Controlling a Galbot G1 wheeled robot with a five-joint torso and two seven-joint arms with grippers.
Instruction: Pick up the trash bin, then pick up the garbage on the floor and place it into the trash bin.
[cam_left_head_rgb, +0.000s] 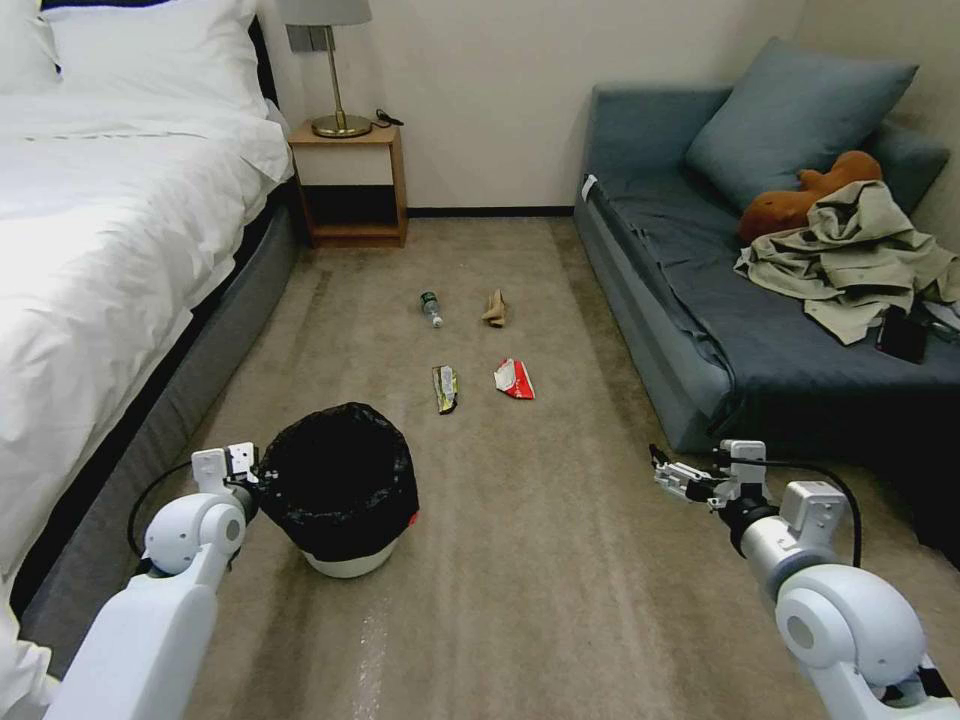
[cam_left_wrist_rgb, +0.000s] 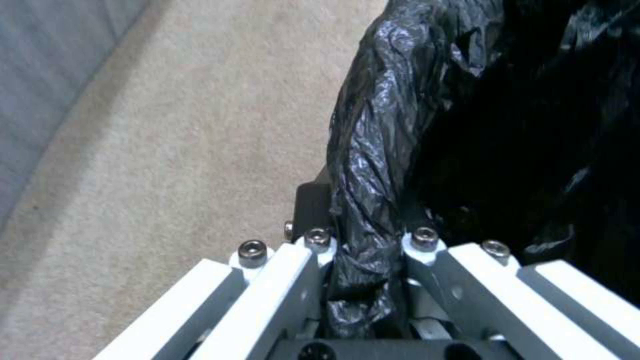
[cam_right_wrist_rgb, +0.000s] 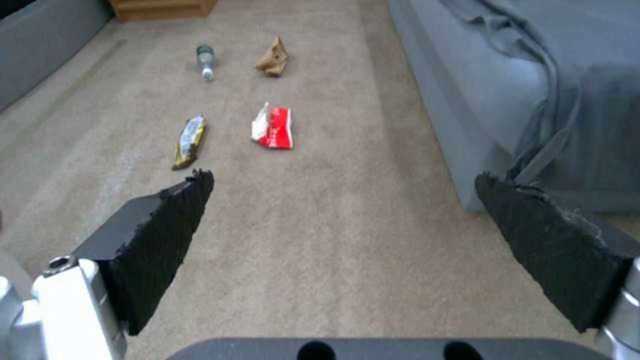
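The trash bin (cam_left_head_rgb: 340, 485), white with a black bag over its rim, is on the carpet at my front left. My left gripper (cam_left_head_rgb: 255, 475) is shut on its near-left rim. In the left wrist view the bagged rim (cam_left_wrist_rgb: 373, 150) runs between that gripper's (cam_left_wrist_rgb: 363, 240) fingers. The garbage lies farther ahead: a clear bottle (cam_left_head_rgb: 431, 308) (cam_right_wrist_rgb: 206, 61), crumpled tan paper (cam_left_head_rgb: 495, 309) (cam_right_wrist_rgb: 272, 61), a gold-and-dark wrapper (cam_left_head_rgb: 445, 388) (cam_right_wrist_rgb: 189, 141) and a red-and-white wrapper (cam_left_head_rgb: 514, 379) (cam_right_wrist_rgb: 273, 128). My right gripper (cam_left_head_rgb: 665, 472) (cam_right_wrist_rgb: 341, 177) hangs open above the carpet, pointing toward them.
A white bed (cam_left_head_rgb: 110, 230) lines the left side. A blue-grey sofa (cam_left_head_rgb: 690, 330) with a beige clothing heap (cam_left_head_rgb: 850, 255) and a brown plush lines the right. A wooden nightstand (cam_left_head_rgb: 350, 185) with a lamp stands at the back wall. Carpet runs between them.
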